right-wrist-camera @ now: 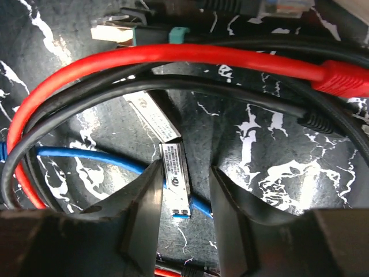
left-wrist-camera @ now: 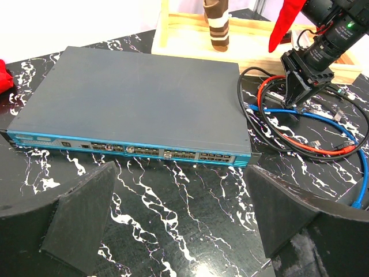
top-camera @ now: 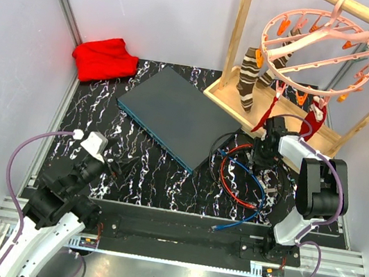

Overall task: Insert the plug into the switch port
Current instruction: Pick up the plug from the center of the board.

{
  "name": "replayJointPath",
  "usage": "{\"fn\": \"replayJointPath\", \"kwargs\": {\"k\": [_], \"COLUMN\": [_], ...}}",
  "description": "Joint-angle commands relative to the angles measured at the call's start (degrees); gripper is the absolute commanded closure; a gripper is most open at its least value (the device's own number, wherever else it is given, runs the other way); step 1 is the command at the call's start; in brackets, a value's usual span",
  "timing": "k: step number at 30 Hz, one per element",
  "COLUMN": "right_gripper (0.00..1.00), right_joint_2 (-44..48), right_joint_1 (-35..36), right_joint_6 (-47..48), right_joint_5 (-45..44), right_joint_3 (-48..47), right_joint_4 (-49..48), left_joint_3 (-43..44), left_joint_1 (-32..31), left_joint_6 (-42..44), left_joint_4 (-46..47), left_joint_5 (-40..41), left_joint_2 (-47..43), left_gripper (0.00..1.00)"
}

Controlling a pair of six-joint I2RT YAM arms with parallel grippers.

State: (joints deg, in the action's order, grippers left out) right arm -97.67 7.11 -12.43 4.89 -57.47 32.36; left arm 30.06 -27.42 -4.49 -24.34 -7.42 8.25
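The switch (top-camera: 174, 114) is a flat dark grey box with a teal front edge lined with sockets (left-wrist-camera: 167, 154), lying mid-table. The plug (right-wrist-camera: 174, 173) is a small silver module with a blue end, lying on a blue cable in a tangle of red, blue and black cables (top-camera: 241, 179). My right gripper (right-wrist-camera: 185, 183) is open and low over the tangle (top-camera: 262, 163), its jaws on either side of the plug, the left finger (right-wrist-camera: 144, 202) right beside it. A second silver module (right-wrist-camera: 151, 115) lies just beyond. My left gripper (left-wrist-camera: 181, 173) is open and empty, facing the switch's front (top-camera: 120, 168).
A wooden tray (top-camera: 272, 117) with a rack stands right behind the cables. A pink clip hanger (top-camera: 322, 44) with socks (top-camera: 249, 75) hangs over it. A red cloth (top-camera: 104, 58) lies at the back left. White walls close in both sides.
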Motion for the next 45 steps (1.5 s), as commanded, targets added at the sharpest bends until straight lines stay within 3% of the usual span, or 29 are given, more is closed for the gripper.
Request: {"fn": "replayJointPath", "kwargs": {"k": [1, 4, 13, 20, 28, 35, 40, 45], "right_gripper": [0.6, 0.72, 0.76, 0.99, 1.0, 1.0, 1.0, 1.0], "right_joint_2": [0.4, 0.0, -1.2, 6.2, 16.2, 19.3, 19.8, 20.4], "right_joint_1": [0.7, 0.8, 1.2, 4.1, 13.3, 24.3, 27.4, 28.3], "right_joint_6": [-1.6, -2.5, -5.2, -13.4, -31.0, -43.5, -48.7, -51.9], "right_joint_5": [-3.7, -3.2, -2.4, -4.6, -13.7, -18.1, -19.3, -16.6], "right_joint_3": [-0.3, -1.3, -1.6, 0.3, -1.5, -6.7, -9.7, -11.9], "right_joint_4": [-0.8, -1.2, -2.5, -0.6, 9.9, 15.3, 17.1, 18.3], "left_joint_3": [1.4, 1.8, 3.6, 6.5, 10.0, 13.9, 18.3, 23.7], "left_joint_1": [-0.2, -0.3, -0.2, -0.2, -3.3, -16.1, -25.8, -33.7], "left_joint_6": [0.2, -0.8, -3.0, -6.3, -11.9, -13.1, -14.1, -15.3], "left_joint_4": [2.6, 2.5, 1.7, 2.2, 7.5, 13.5, 17.4, 19.3], "left_joint_5": [-1.5, -2.1, -4.3, -7.3, -6.5, 6.8, 22.7, 30.3], "left_joint_2": [0.3, 1.4, 7.5, 16.6, 27.6, 38.0, 47.8, 56.9], "left_gripper": [0.01, 0.01, 0.01, 0.01, 0.01, 0.01, 0.01, 0.05]}}
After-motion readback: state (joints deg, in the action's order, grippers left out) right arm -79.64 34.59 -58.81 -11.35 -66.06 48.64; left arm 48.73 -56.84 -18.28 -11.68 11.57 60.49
